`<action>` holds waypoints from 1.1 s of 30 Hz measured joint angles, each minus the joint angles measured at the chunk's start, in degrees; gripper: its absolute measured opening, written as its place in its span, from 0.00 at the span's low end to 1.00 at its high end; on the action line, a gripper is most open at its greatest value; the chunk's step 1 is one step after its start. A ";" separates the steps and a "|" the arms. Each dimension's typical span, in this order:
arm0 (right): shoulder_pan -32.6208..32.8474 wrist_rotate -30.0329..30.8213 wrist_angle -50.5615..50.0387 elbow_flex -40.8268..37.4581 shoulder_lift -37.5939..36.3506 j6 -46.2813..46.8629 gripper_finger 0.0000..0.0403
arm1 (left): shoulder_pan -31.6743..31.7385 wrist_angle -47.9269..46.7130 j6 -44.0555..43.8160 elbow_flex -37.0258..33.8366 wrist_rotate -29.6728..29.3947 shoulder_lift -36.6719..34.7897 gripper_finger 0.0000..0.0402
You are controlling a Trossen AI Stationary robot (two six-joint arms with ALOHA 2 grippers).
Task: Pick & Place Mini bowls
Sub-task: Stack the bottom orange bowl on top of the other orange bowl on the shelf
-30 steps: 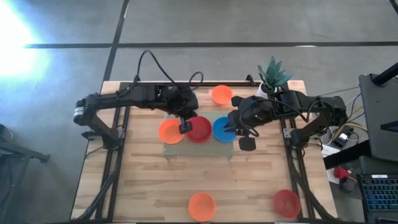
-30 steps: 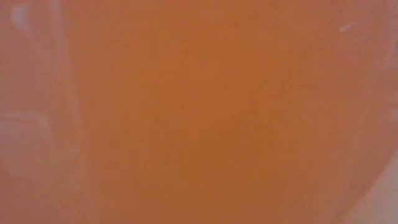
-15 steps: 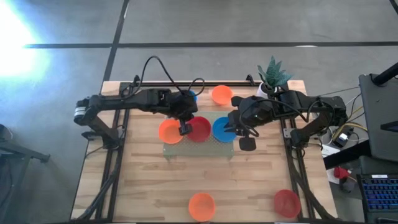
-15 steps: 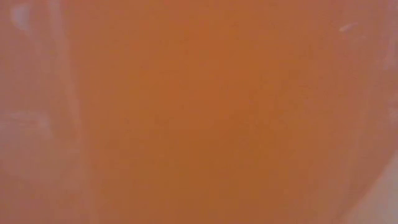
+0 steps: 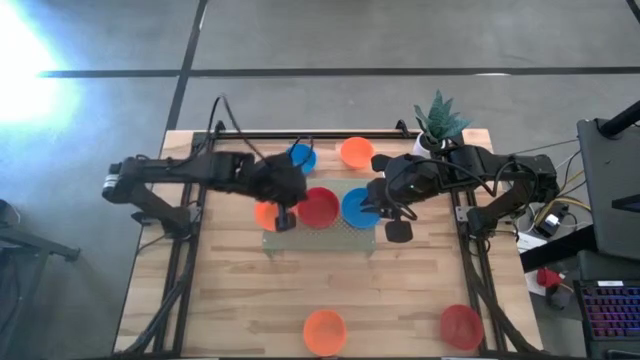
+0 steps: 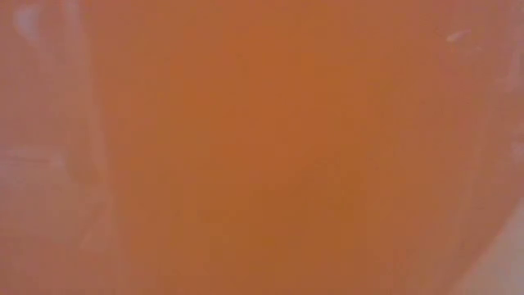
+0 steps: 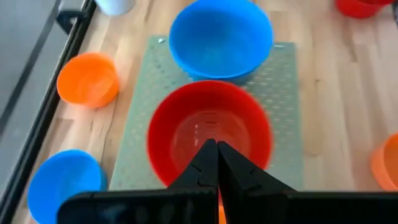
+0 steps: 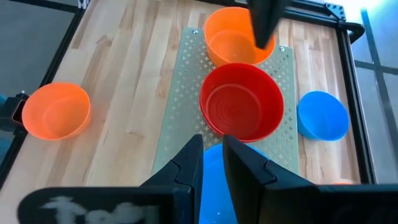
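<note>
Three mini bowls stand in a row on the pale green mat [image 5: 345, 238]: orange [image 5: 262, 212] on the left, red [image 5: 320, 207] in the middle, blue [image 5: 356, 207] on the right. My left gripper [image 5: 283, 218] hangs shut over the orange bowl's right side; in its wrist view its fingertips [image 7: 214, 149] stand before the red bowl [image 7: 208, 134]. My right gripper [image 8: 211, 152] hovers over the blue bowl [image 8: 273, 163], fingers a narrow gap apart, with nothing between them. More bowls rest on the wood: blue [image 5: 300, 157], orange [image 5: 356, 153], orange [image 5: 324, 331], red [image 5: 461, 326].
A small white pot with a green plant [image 5: 438, 120] stands at the far right corner. An orange surface [image 6: 262, 147] right at the lens fills the low view. Bare wood lies between the mat and the two bowls at the near edge.
My left gripper has drawn back toward the table's left and near edges, from the gap between the orange and red bowls to over the orange bowl. Its arm has uncovered the blue bowl at the far side. The bowls have stayed put.
</note>
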 joint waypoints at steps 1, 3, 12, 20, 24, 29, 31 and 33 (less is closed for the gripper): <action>0.00 0.00 0.00 -0.01 -0.05 -0.40 0.14 | -1.36 0.02 -0.19 0.00 -0.92 -0.39 0.00; 0.00 -0.02 -0.02 -0.01 -0.16 -0.70 0.14 | -4.16 -0.03 -1.22 0.00 -2.96 -0.84 0.00; 0.00 -0.04 -0.04 -0.01 -0.20 -4.23 0.14 | -17.80 -0.33 -18.04 -0.02 -13.24 -0.19 0.00; 0.02 -0.13 -0.28 -0.01 -0.20 -6.48 0.14 | -28.69 -0.35 -35.85 -0.07 -18.57 3.04 0.00; 0.02 -0.14 -0.50 -0.01 -0.23 -5.94 0.14 | -32.39 -0.37 -41.13 -0.11 -18.49 5.30 0.00; 0.04 -0.79 -1.03 -0.01 -0.23 -4.33 0.14 | -35.55 -0.36 -45.27 -0.11 -16.84 7.79 0.00; 0.02 -3.02 -1.09 -0.01 -0.23 -4.33 0.14 | -36.40 -0.37 -46.15 -0.11 -15.54 8.73 0.00; 0.04 -6.39 -1.08 -0.01 -0.23 -4.57 0.14 | -36.88 -0.36 -46.30 -0.11 -14.14 9.49 0.00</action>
